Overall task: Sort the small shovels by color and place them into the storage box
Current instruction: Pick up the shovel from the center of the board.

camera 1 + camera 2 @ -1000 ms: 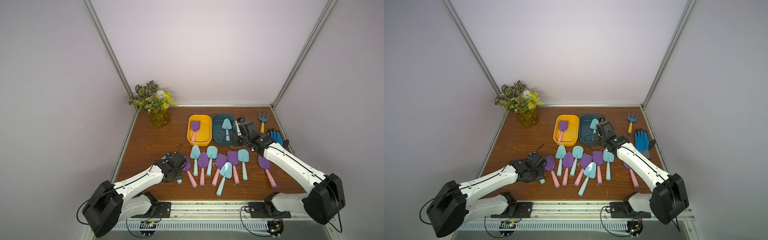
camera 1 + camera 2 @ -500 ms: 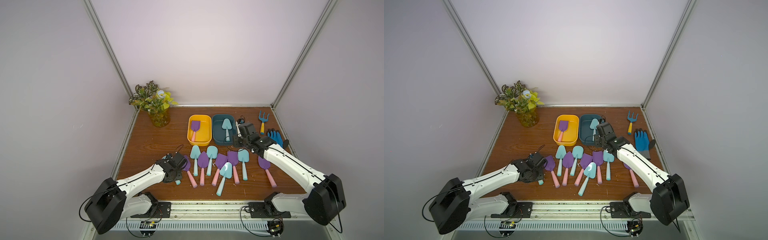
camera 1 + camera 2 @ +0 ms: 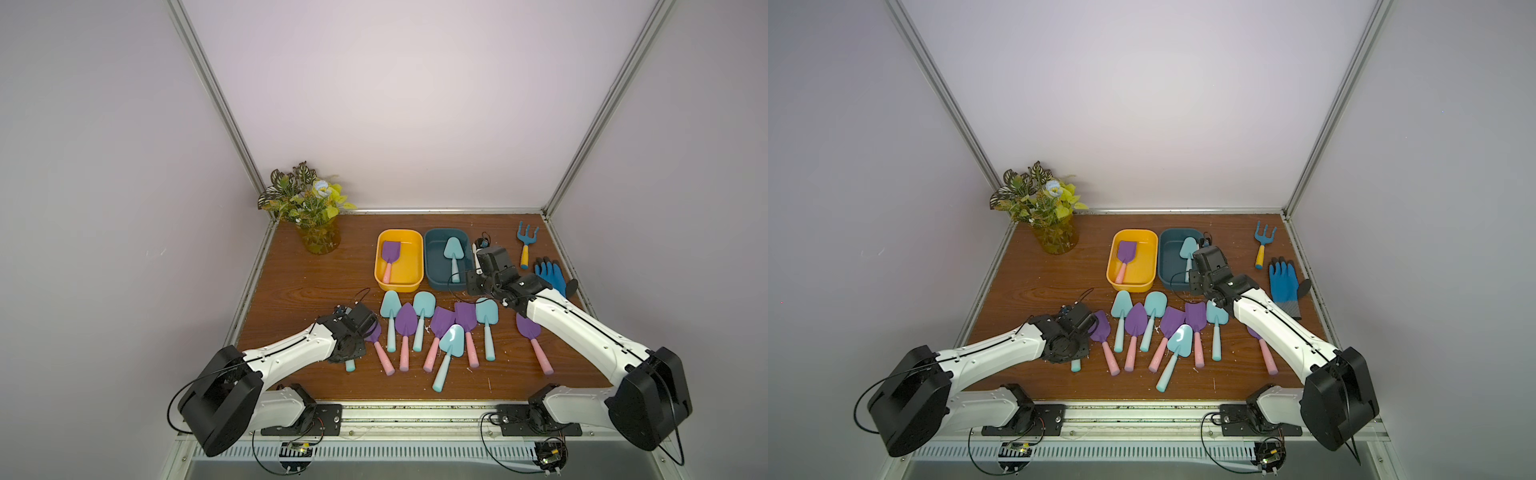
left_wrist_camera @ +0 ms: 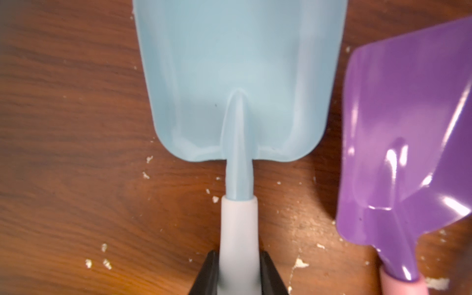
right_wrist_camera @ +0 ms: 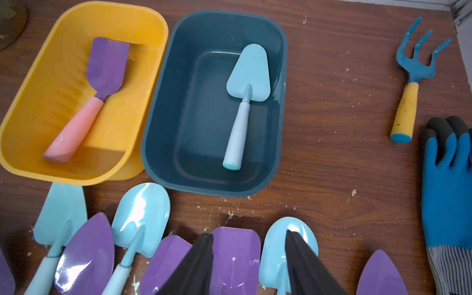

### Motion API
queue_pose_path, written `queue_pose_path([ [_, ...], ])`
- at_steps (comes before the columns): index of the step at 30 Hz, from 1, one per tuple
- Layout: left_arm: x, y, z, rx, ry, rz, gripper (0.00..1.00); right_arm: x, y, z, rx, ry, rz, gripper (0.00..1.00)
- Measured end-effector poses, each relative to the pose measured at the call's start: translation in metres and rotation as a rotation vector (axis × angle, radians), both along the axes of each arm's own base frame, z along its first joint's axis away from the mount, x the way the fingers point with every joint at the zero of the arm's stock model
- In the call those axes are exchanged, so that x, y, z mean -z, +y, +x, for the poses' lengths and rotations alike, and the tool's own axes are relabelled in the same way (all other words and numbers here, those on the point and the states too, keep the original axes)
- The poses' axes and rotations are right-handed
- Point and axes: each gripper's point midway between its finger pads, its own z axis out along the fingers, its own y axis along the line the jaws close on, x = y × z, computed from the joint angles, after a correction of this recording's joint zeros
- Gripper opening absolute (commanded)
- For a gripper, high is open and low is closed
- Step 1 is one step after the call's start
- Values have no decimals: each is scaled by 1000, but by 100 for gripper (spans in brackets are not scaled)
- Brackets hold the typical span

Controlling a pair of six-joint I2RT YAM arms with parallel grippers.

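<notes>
Left wrist view: the left gripper (image 4: 238,258) is clamped on a light-blue shovel (image 4: 240,76) by its pale handle, blade low over the table (image 4: 63,127)!
The jaws pinch both sides of the handle, and a purple shovel (image 4: 408,127) lies just beside. In a top view this pick sits at the 9 o'clock end of the row of shovels (image 3: 442,322), with the dark teal box (image 3: 440,286) away at 1 o'clock. The right gripper (image 5: 249,236) hangs part-open and empty over the row. There's one shovel in each box and roughly ten to go, I'd judge.
</notes>
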Motion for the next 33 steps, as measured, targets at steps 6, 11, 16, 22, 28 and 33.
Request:
queue_pose_path([
  [6, -16, -1, 3, 10, -4, 4, 15, -1, 1, 1, 0, -5, 3, 52],
  [11, -62, -16, 23, 34, -95, -47, 10, -1, 1, 1, 0, -7, 4, 52],
  [16, -106, -32, 47, 68, -176, -80, 9, -1, 0, 1, 0, -7, 4, 52],
  [22, -133, -49, 72, 111, -214, -68, 9, -3, -6, -6, 10, -21, 0, 52],
  [28, -159, -86, 112, 188, -240, -44, 8, -14, -25, -12, 67, -66, -8, 52],
  [33, -187, -157, 155, 304, -316, -73, 8, -21, -53, -11, 161, -78, 7, 52],
])
